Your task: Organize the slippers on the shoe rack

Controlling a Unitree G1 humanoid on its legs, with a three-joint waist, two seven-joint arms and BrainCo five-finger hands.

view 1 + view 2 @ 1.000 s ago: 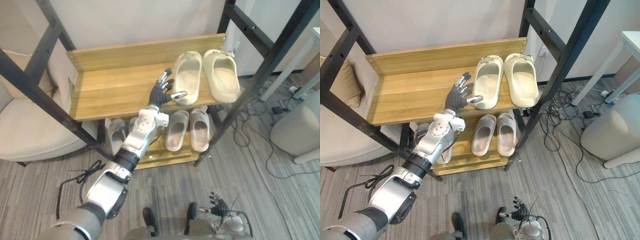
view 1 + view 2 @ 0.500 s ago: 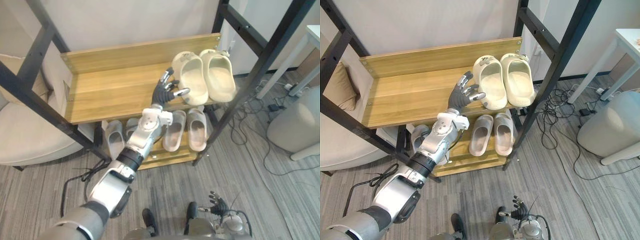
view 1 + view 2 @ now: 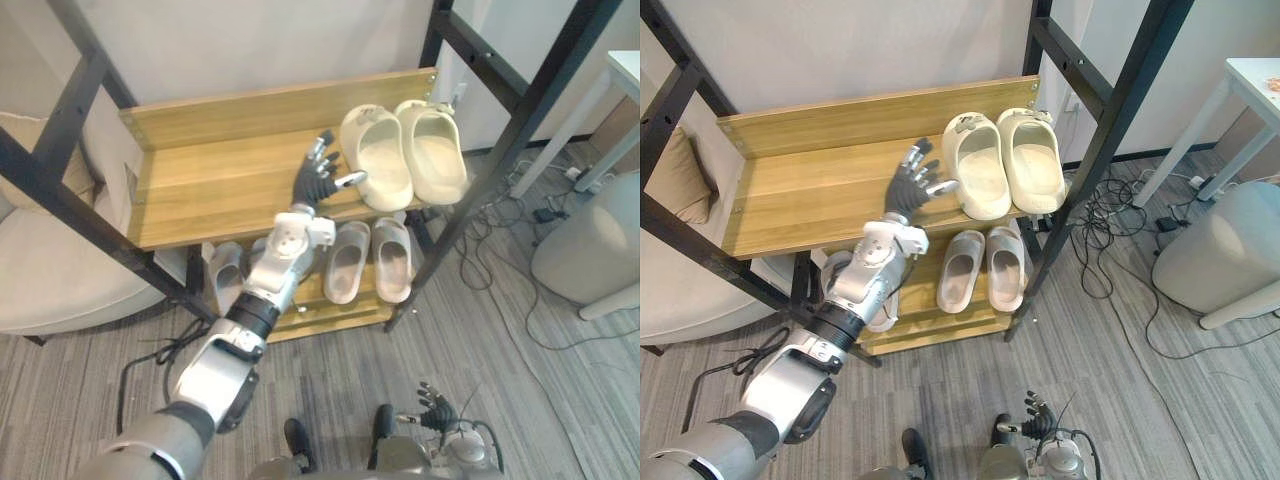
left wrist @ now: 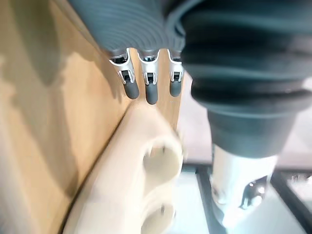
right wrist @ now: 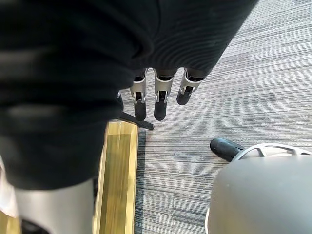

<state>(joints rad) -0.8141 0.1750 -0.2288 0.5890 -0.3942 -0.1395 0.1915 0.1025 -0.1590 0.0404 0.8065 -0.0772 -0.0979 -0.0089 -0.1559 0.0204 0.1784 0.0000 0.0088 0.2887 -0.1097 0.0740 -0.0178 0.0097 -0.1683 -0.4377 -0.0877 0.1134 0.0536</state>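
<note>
The left robot hand [image 3: 318, 178], fingers spread wide and empty, hovers just beside paired cream foam slippers [image 3: 380, 160] on the wooden shoe rack's upper shelf [image 3: 200, 190], likely for nudging them; right robot hand [image 3: 437, 408] hangs relaxed

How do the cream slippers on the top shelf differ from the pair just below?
The upper pair is cream and chunky; the lower pair is greyer and slimmer. The upper pair lies by the left hand; the lower pair sits away from it. Both lie side by side.
</note>
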